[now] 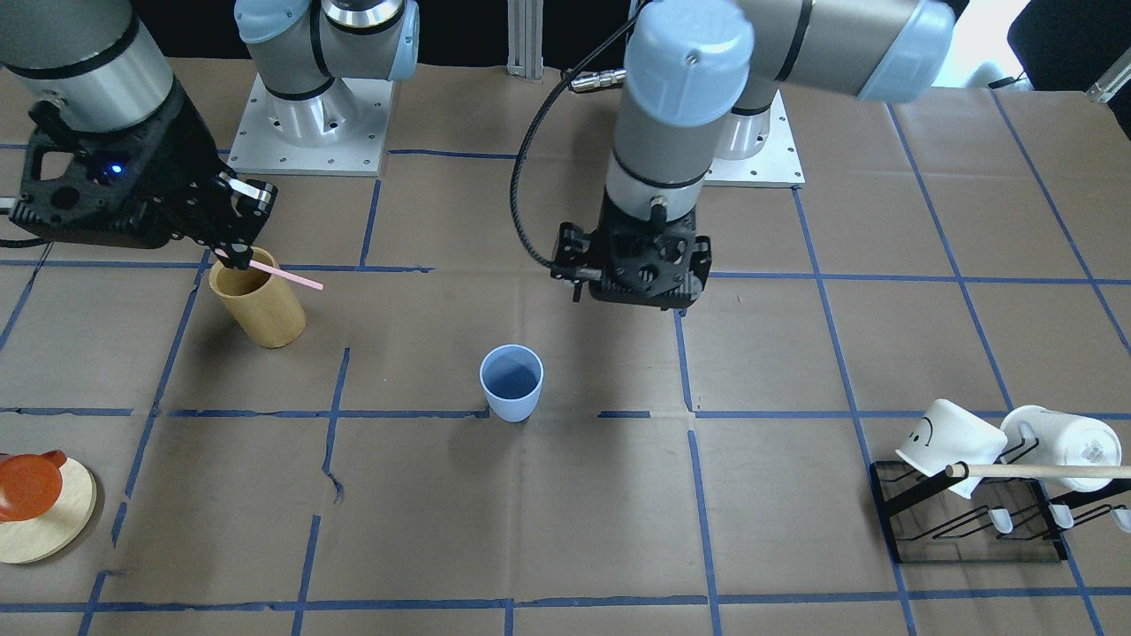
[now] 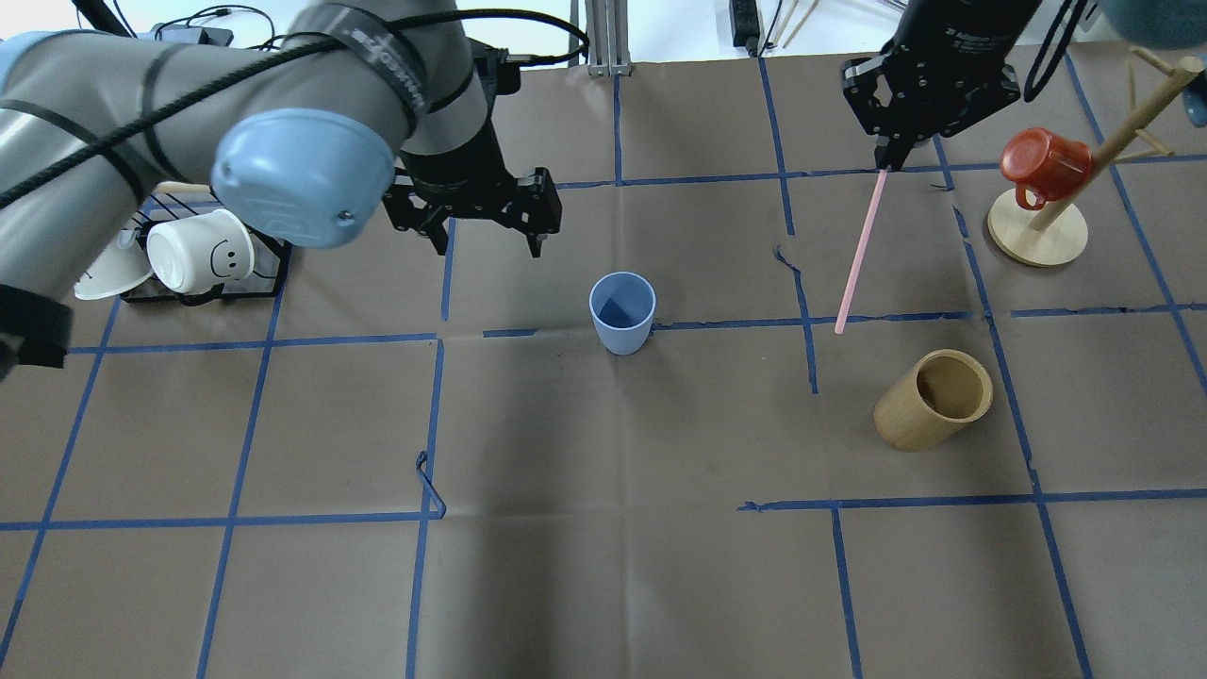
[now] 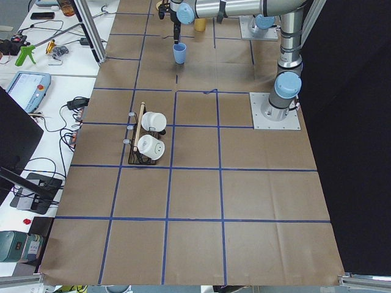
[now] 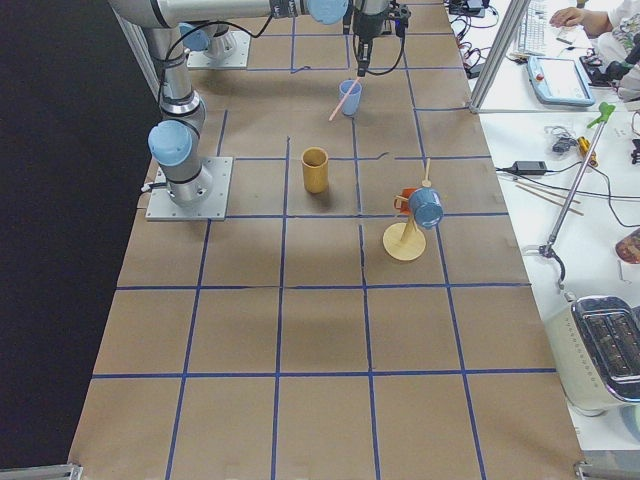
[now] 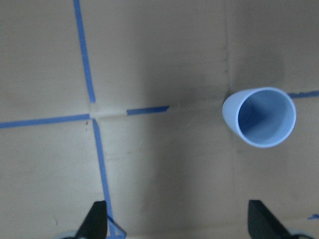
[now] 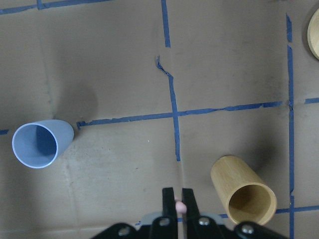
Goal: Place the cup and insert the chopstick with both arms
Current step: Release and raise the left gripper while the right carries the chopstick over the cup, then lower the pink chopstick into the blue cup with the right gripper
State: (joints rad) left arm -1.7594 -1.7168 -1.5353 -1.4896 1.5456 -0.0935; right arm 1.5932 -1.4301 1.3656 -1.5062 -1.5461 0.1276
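The light blue cup stands upright and empty near the table's middle; it also shows in the front view and both wrist views. My left gripper is open and empty, hovering above the table just behind and to the left of the cup; its fingertips stand wide apart. My right gripper is shut on the top end of one pale pink chopstick, which hangs slanted in the air over the table. The gripper is high above the tan wooden cylinder.
The wooden cylinder stands upright to the right of the cup. A black rack with two white mugs and a long wooden dowel is on my left. A wooden mug tree with a red mug is at far right.
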